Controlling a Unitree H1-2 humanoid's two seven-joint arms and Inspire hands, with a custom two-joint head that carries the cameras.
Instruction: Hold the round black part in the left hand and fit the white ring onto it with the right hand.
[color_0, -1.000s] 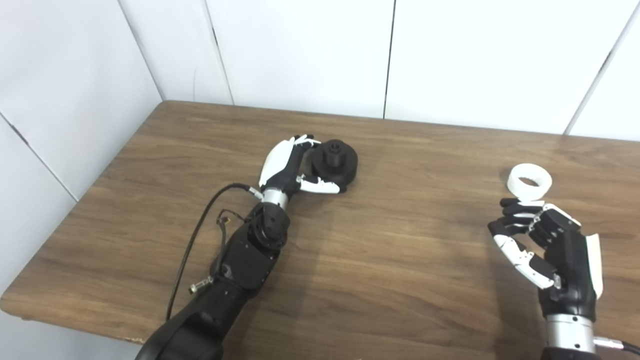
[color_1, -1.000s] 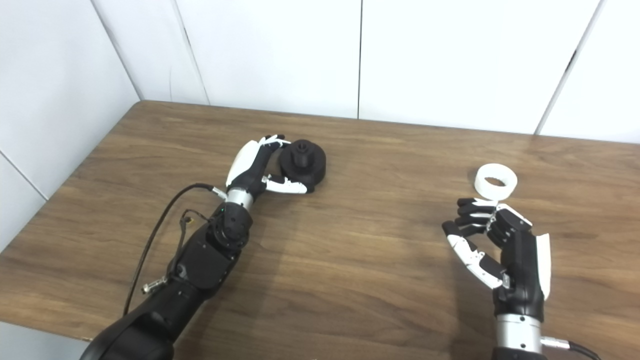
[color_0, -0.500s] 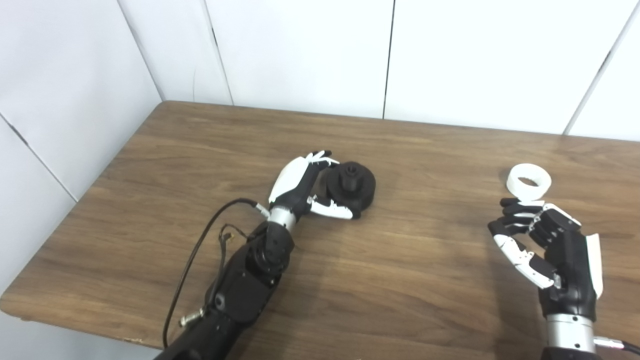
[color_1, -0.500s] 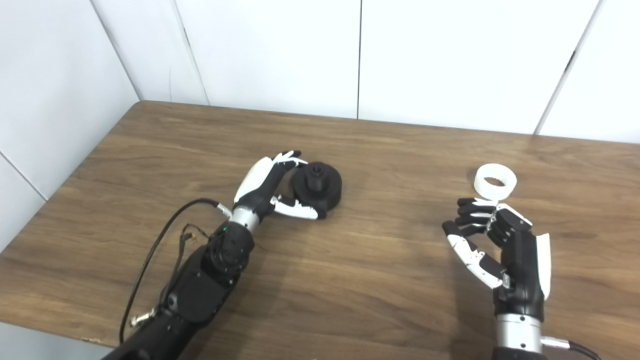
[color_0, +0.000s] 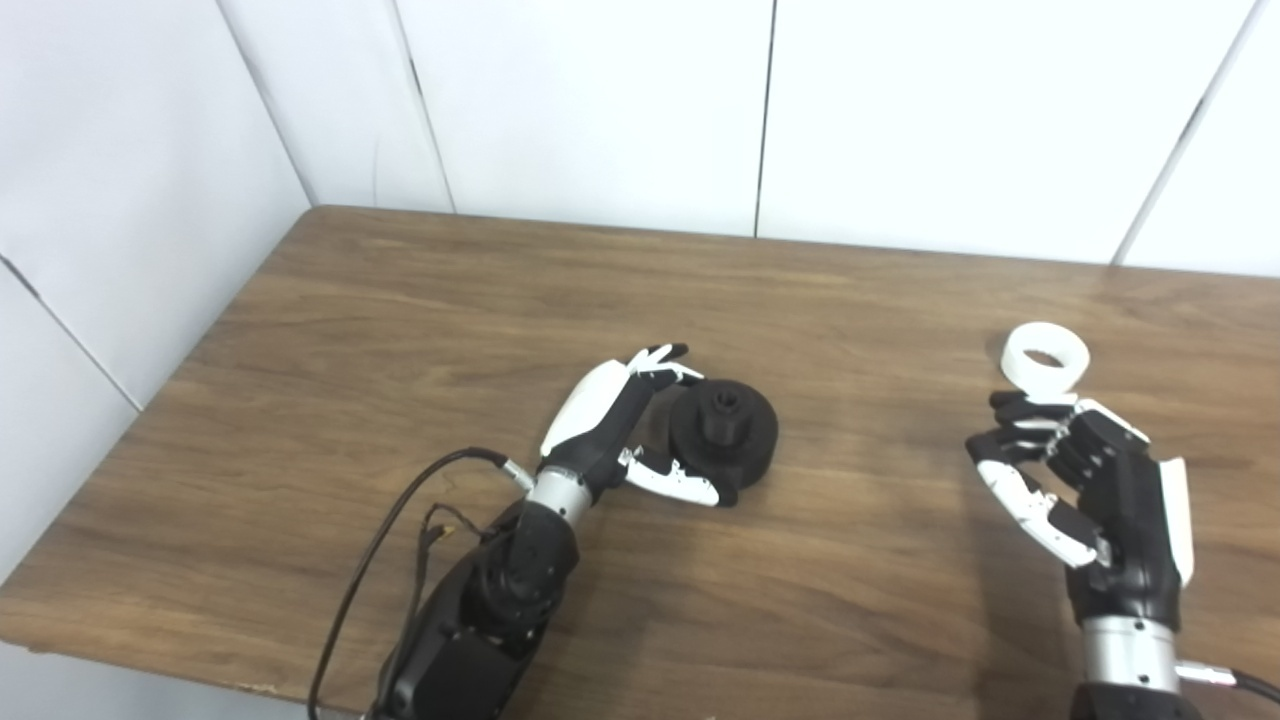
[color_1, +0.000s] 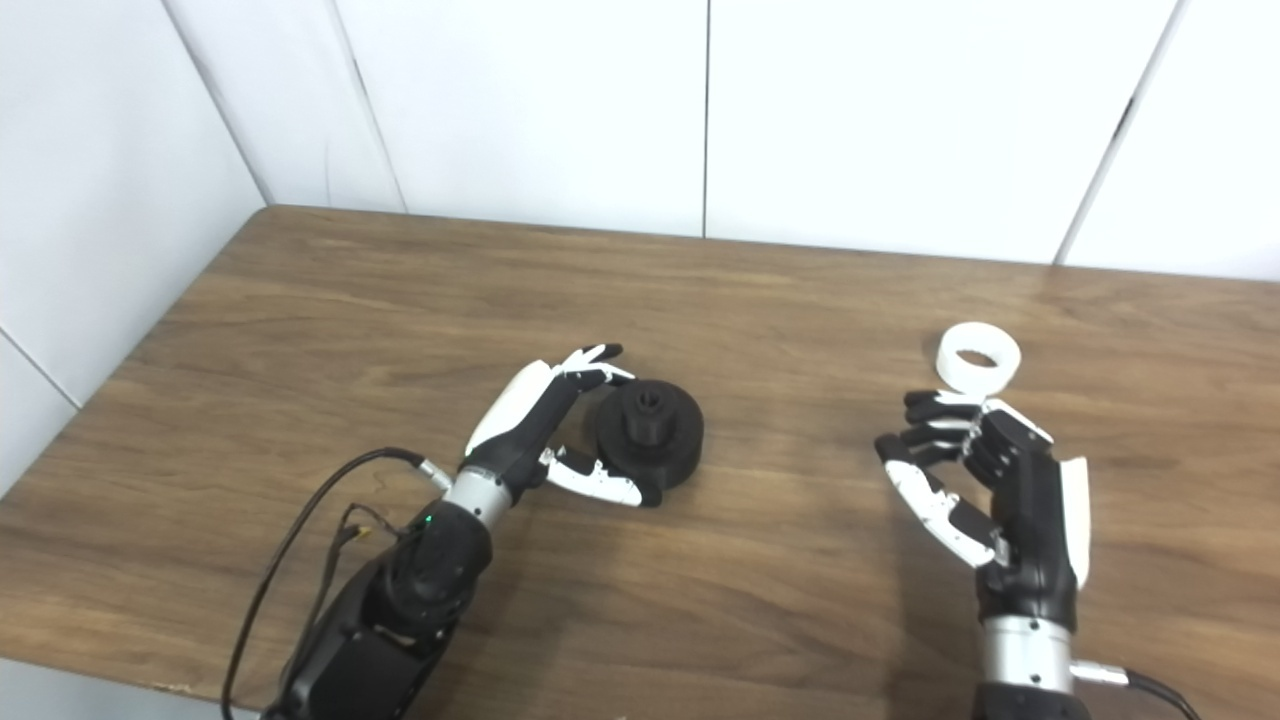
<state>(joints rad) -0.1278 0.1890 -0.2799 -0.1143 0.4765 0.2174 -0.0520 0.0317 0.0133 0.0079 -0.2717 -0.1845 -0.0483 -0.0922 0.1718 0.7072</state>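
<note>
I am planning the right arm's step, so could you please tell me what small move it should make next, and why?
Probably reach the right robot hand forward and close it on the white ring. The ring lies free on the table, just beyond that hand's parted fingers, which hold nothing. The left robot hand already cups the round black part, so the ring is what is missing.

surface: brown wood-grain rectangular table (color_0: 420, 290), its far-left corner set into the room corner, worn near edge at lower left | walls: plain white panelled walls (color_0: 600, 110) behind and to the left, split by thin dark vertical seams | light: even and soft; faint sheen on the tabletop at right
</note>
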